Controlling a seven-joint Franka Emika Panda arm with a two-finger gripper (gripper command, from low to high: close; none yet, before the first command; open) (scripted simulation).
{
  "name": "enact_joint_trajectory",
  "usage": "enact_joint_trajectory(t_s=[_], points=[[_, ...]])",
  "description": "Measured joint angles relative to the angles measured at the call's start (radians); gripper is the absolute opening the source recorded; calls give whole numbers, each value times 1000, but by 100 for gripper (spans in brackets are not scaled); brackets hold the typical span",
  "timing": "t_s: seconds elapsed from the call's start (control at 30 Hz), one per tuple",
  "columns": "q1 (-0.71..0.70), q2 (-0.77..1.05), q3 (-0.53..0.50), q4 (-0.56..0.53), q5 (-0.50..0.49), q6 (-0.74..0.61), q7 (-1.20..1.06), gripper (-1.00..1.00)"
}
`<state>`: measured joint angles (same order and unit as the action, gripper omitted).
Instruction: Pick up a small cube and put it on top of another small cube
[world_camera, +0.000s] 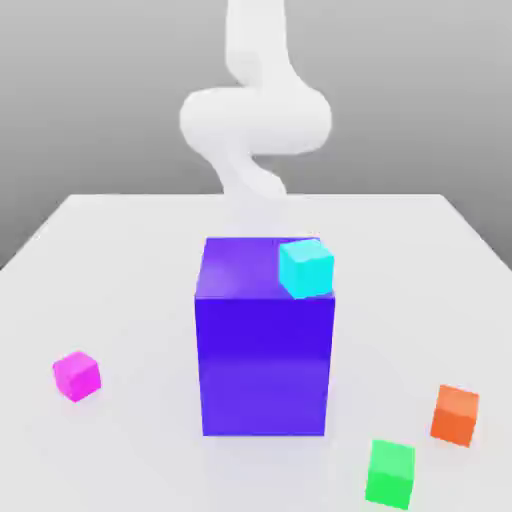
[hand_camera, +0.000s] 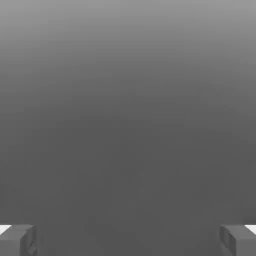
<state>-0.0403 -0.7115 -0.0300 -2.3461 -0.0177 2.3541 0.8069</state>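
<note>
My end effector (hand_camera: 128, 240) hung open and empty. The small cube (world_camera: 77, 375) sat on the tabletop (world_camera: 120, 250), apart from the big block (world_camera: 265, 340); I feared clipping that block while descending.

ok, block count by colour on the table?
magenta-pink small cube: 1
cyan cube, on top of the big block: 1
orange cube: 1
green cube: 1
big blue-violet block: 1
Total: 5

Small magenta cube (world_camera: 76, 376) rests on the table (world_camera: 120, 300), exterior view's left.
</note>
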Motion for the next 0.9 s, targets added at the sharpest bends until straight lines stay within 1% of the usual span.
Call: enact_joint_trajectory(t_s=[0.23, 0.4, 0.53, 0.67, 0.7, 0.77, 0.83, 0.9], points=[[-115, 259, -108, -134, -39, 158, 11, 0], [-190, 438, -196, -227, -41, 268, 0, 0], [-242, 585, -268, -302, -13, 358, -30, 0], [-321, 736, -312, -376, 68, 445, -98, 0], [-339, 774, -313, -390, 99, 467, -122, 0], [-373, 850, -274, -391, 175, 519, -179, 0], [-422, 923, -211, -378, 248, 573, -234, 0], [-489, 994, -133, -364, 293, 629, -269, 0]])
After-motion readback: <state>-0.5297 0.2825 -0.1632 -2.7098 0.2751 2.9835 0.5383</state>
